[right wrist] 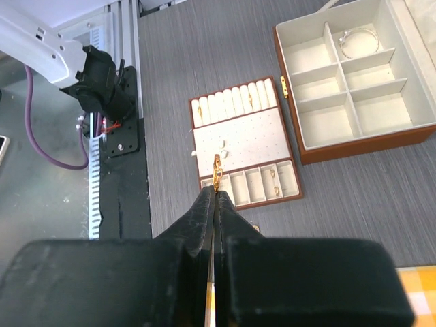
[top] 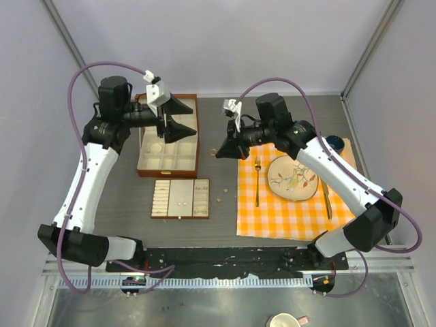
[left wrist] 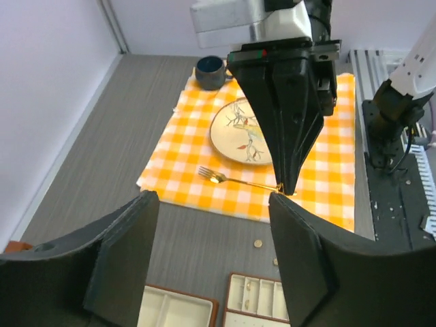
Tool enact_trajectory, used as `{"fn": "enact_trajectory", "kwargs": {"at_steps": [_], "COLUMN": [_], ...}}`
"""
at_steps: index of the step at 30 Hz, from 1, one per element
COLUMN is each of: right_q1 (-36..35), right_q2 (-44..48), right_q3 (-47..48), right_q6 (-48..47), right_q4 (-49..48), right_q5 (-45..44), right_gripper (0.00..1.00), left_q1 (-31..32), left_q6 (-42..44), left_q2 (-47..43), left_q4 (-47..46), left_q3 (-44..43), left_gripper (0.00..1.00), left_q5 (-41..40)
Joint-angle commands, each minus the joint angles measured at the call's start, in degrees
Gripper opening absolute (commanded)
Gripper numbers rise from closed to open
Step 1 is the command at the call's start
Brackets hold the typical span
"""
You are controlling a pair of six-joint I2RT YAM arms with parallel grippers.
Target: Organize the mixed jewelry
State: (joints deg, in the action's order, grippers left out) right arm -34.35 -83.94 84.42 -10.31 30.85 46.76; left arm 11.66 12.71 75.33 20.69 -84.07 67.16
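Observation:
My right gripper is shut on a small gold chain-link piece, held in the air above the table between the cloth and the boxes. It also shows in the left wrist view. My left gripper is open and empty, hovering over the deep box. A thin silver hoop bracelet lies in a compartment of that box. The flat tray holds small gold pieces. Loose studs lie on the grey table.
An orange checked cloth lies on the right with a plate, a gold fork and a gold knife. A dark cup stands at its far right corner. The arm bases sit on the near black rail.

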Motion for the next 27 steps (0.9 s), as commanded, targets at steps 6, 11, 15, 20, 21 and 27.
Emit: {"fn": "enact_trajectory", "kwargs": {"at_steps": [6,11,15,20,21,27], "right_q1": [-2.56,-4.50,-5.46,-6.61,-6.70,-7.66], "right_q2": [-0.43,-2.10,-2.81,-2.81,-2.81,-2.72], "right_q3": [5.05,6.10,6.46,6.37,6.37,6.63], "right_q6": [-4.98,-6.30,-7.18,-8.06,-8.06,-8.76], "right_q4": [4.39,5.27,5.97,6.06,6.06,5.98], "right_q5": [-3.78,-5.89,-7.38,-9.41,-9.84,-11.25], "right_gripper": [0.01,0.01,0.01,0.01,0.01,0.01], "left_q1": [6.61,8.82,9.61,11.28,11.28,12.24], "left_q6": [37.73,38.18,37.48,36.51,36.25,33.79], "left_q2": [3.42,2.72,3.33,4.47,4.74,5.00], "left_q4": [45.93,45.76,44.44,42.95,41.99,38.21], "left_q3": [-10.59,-9.44,-10.14,-9.97,-9.71,-8.13], "left_gripper": [0.80,0.80,0.79,0.77,0.77,0.72], "left_q5": [-12.99,-14.42,-14.60,-15.48,-15.48,-15.04]}}
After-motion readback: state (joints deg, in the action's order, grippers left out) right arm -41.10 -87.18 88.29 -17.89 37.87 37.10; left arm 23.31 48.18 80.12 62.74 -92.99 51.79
